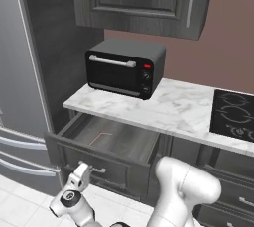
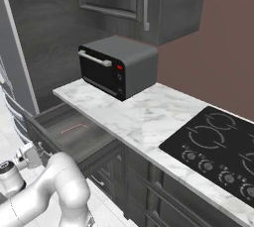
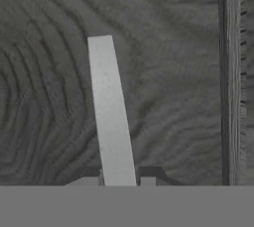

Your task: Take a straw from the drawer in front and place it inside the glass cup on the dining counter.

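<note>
Hand view, pincer (image 3: 118,179) pinching drawer handle (image 3: 110,112), drawer (image 1: 111,139) open, straw (image 1: 99,137) inside.

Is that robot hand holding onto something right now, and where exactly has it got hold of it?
The gripper is closed on the drawer's silver bar handle, near one end; the straw lies untouched inside the drawer.

We find no readable text, labels or numbers; toaster oven (image 1: 125,68) and cooktop (image 2: 218,149) markings too small.

The drawer (image 1: 130,144) stands open with free room above, the worktop (image 1: 173,107) overhanging its rear.
</note>
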Controlling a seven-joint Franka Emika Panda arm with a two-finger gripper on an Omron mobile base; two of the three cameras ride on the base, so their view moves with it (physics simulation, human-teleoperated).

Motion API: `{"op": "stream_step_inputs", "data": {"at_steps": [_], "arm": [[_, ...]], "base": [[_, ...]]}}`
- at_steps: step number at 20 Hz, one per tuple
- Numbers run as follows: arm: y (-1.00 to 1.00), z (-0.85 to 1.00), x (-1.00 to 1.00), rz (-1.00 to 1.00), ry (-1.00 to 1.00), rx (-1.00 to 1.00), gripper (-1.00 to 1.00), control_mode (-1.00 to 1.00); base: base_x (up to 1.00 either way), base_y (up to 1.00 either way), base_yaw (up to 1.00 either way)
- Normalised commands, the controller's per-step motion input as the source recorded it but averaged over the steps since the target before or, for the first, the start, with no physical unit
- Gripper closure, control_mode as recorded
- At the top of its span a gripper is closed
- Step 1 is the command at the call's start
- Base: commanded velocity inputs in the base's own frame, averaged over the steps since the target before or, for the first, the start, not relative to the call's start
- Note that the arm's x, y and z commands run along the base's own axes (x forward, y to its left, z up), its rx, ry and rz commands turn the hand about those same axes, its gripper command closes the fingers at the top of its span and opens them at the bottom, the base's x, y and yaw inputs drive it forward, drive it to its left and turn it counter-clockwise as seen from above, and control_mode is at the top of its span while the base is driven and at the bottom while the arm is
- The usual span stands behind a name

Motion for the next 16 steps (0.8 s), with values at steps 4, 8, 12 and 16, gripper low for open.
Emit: {"op": "stream_step_inputs", "data": {"at_steps": [4,8,12,16], "arm": [[0.81,0.0,-0.43,0.0,0.0,0.0,1.0,-1.0],[0.82,0.0,-0.39,0.0,0.0,0.0,1.0,-1.0],[0.74,0.0,-0.14,0.0,0.0,0.0,-1.0,-1.0],[0.16,0.22,0.0,-0.01,0.12,0.03,-1.0,-1.0]], "base": [[0.0,0.0,0.0],[0.0,0.0,0.0],[0.0,0.0,0.0],[0.0,0.0,0.0]]}}
